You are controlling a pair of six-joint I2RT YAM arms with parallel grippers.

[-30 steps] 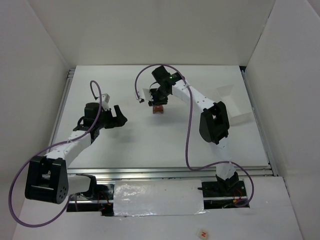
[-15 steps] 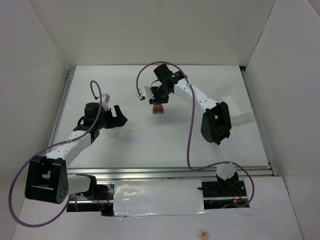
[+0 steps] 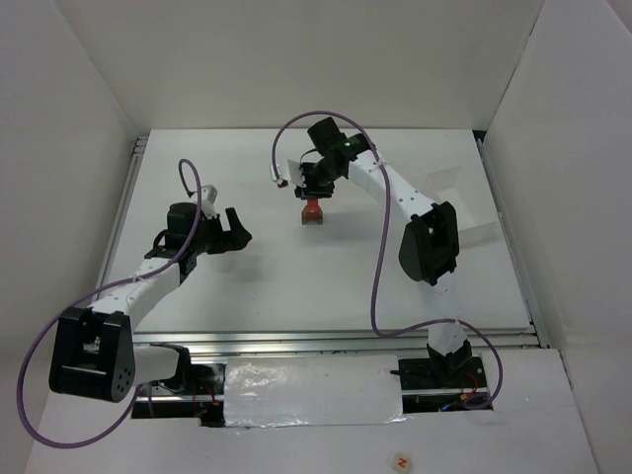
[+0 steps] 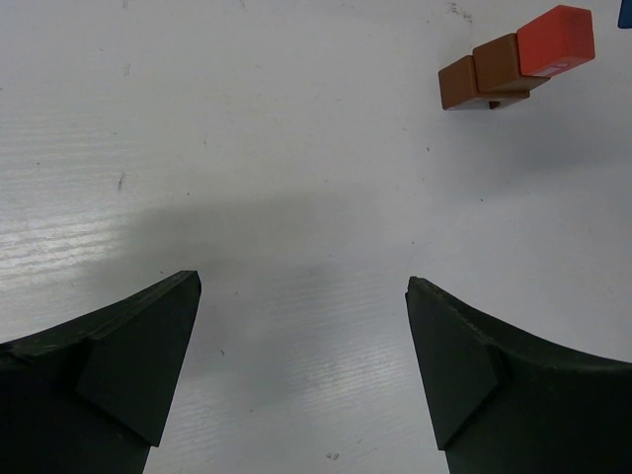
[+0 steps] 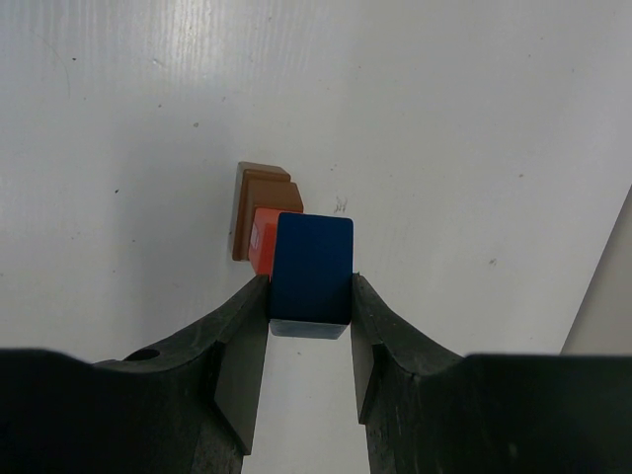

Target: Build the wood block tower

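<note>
1. The wood block tower [image 3: 312, 211] stands on the bench [image 3: 296, 286], past centre and directly under the right gripper [image 5: 310, 288]. The left wrist view shows brown blocks [image 4: 484, 77] with a red cube [image 4: 556, 39] on top.
2. Right gripper: jaws partly closed, pressed against both flanks of the blue wedge [image 5: 311, 267]. The wedge hangs over the red cube. In the right wrist view it covers most of the cube, leaving a strip of red showing on one side. I cannot tell whether the wedge's underside touches the cube.
3. Left gripper [image 4: 301, 296]: jaws spread wide with nothing between them, over bare bench well to the left of the tower.
4. Step in hand, as I judge it: capping the stack with the blue piece, the last block in sight.
5. Next move calls for:
   - squaring the wedge over the cube;
   - lowering until it sits flat;
   - opening the jaws gently and lifting straight up.
6. Risk: the stack is narrow, so any sideways drag on release could topple it.
</note>
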